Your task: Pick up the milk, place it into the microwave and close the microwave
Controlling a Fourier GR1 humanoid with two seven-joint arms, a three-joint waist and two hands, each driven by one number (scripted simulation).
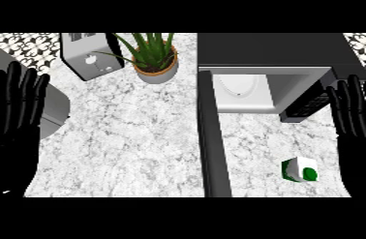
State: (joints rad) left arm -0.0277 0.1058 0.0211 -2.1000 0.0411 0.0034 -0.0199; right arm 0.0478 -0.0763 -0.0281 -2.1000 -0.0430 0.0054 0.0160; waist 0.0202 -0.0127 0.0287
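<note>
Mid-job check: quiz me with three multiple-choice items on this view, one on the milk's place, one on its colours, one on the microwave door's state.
1. Where is the milk? A inside the microwave; B on the counter, right of the door; C on top of the microwave.
2. The milk's colours? A white and green; B red and blue; C all black.
3. The microwave door is: A shut; B open; C missing.

1 B: it stands on the marble beside the door.
2 A: white faces, green patches.
3 B: the white cavity shows.
</note>
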